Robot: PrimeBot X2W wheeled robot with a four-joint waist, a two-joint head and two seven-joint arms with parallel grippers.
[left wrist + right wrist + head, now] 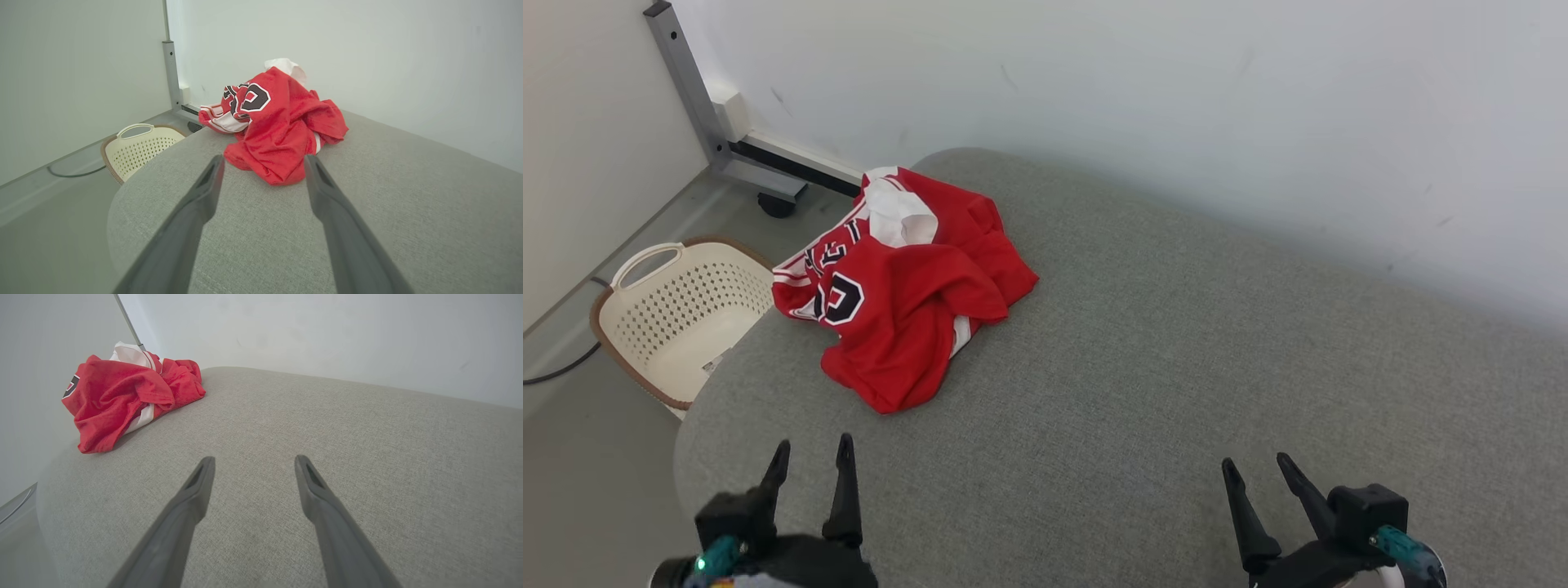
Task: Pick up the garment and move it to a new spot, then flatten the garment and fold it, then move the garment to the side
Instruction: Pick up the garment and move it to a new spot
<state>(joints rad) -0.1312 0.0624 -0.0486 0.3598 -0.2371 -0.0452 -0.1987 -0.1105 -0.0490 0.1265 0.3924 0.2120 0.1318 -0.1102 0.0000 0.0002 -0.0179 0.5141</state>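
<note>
Head view: red garment (907, 286) lies crumpled at the far left edge of the grey cushion (1176, 367), with a white basket (645, 255) on the floor beside that edge. Left gripper (814, 442) is wide and empty, near the garment but apart from it. Right gripper (1254, 460) is wide and empty over bare cushion, well apart from the garment.
</note>
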